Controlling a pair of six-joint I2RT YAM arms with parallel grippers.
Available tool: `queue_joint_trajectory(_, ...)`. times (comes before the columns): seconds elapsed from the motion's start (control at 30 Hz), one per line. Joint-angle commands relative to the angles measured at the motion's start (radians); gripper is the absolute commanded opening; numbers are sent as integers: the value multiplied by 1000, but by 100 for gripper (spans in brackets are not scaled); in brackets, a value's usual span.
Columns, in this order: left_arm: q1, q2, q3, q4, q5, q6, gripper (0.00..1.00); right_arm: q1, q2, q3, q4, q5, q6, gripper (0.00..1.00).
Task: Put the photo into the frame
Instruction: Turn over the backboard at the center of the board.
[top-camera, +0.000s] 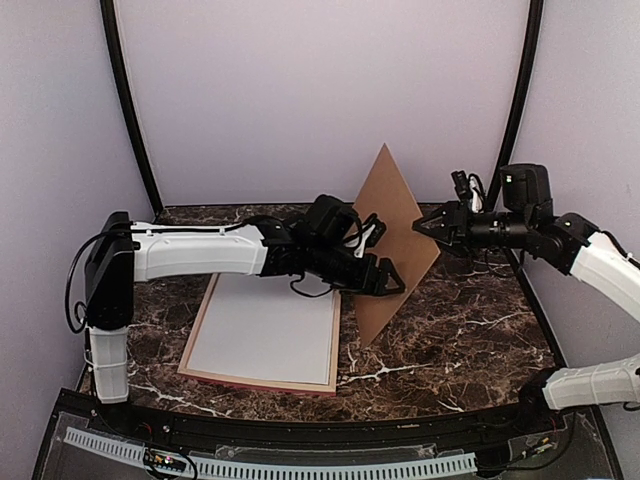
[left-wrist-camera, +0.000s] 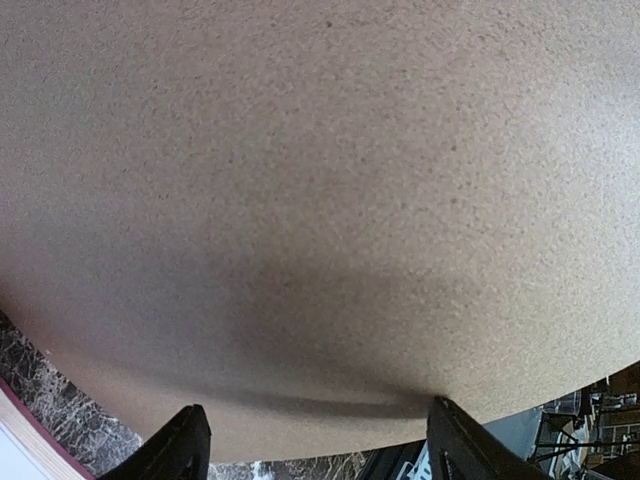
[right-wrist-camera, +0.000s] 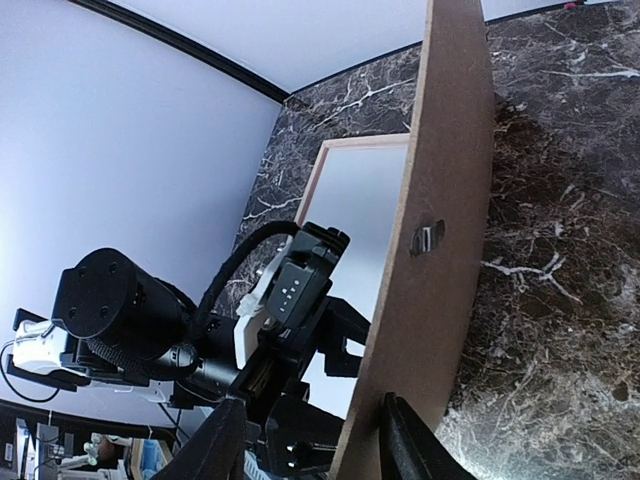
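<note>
Left end effector (top-camera: 392, 280) spread wide facing backing board (top-camera: 385, 200); right end effector (top-camera: 422, 230) part-open astride its edge.

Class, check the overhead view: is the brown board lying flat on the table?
No, the brown board stands upright on one corner beside the frame.

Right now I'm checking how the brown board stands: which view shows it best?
Top external: the brown board shows almost whole, tipped up on one corner. Left wrist sees only its face; right wrist its edge and a clip.
</note>
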Motion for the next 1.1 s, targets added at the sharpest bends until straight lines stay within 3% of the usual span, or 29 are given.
queue_joint_trajectory(0.0,17,-99,7,5,-17,13,77,69,55,52,93,17,20,48)
queue_joint_trajectory(0.6,163,-404,-133,-5,-118,6,85,242,231,185,147,64,16,53)
queue_joint_trajectory(1.07,226,-289,20,-30,-42,-14,88,303,306,224,180,60,20,55)
